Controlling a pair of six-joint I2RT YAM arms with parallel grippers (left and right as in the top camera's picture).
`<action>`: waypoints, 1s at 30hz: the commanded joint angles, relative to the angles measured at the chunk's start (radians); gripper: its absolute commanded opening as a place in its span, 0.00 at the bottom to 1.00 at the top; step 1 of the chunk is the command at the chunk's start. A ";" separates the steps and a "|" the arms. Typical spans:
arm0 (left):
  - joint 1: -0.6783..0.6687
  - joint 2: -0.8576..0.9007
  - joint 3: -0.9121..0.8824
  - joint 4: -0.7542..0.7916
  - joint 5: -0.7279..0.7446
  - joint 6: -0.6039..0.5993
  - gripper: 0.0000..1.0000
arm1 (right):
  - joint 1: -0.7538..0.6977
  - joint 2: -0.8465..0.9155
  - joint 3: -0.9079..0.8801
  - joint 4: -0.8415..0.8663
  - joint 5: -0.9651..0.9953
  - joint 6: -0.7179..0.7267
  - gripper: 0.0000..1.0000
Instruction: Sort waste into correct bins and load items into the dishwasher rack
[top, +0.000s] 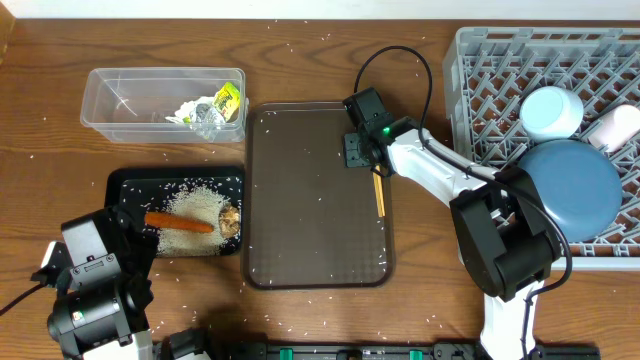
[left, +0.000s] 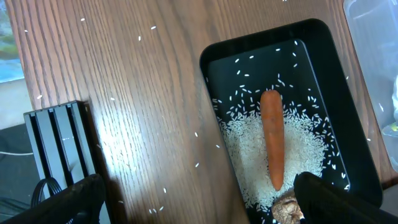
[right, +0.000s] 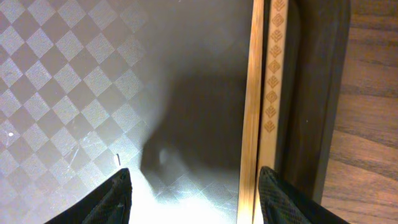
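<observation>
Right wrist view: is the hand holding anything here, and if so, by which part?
Nothing is held. The right hand hangs open over the brown tray. The chopsticks lie flat on the tray along its edge, not pinched.

Chopsticks (top: 379, 197) along brown tray (top: 310, 200) right edge; carrot (top: 178, 222) on rice (top: 197, 204) in black tray (top: 130, 192).

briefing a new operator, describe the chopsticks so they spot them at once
Find the big brown tray mid-table. Along its right rim, by the right gripper, lie the chopsticks: two thin pale wooden sticks, the only long items there.
</observation>
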 joint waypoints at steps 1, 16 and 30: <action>0.005 0.001 0.015 -0.003 -0.009 0.013 0.98 | 0.023 0.045 -0.006 -0.010 -0.012 0.012 0.59; 0.005 0.001 0.015 -0.003 -0.008 0.013 0.98 | 0.037 0.061 -0.010 -0.085 -0.005 0.027 0.42; 0.005 0.001 0.015 -0.003 -0.008 0.013 0.98 | 0.042 0.061 -0.074 -0.069 -0.031 0.011 0.01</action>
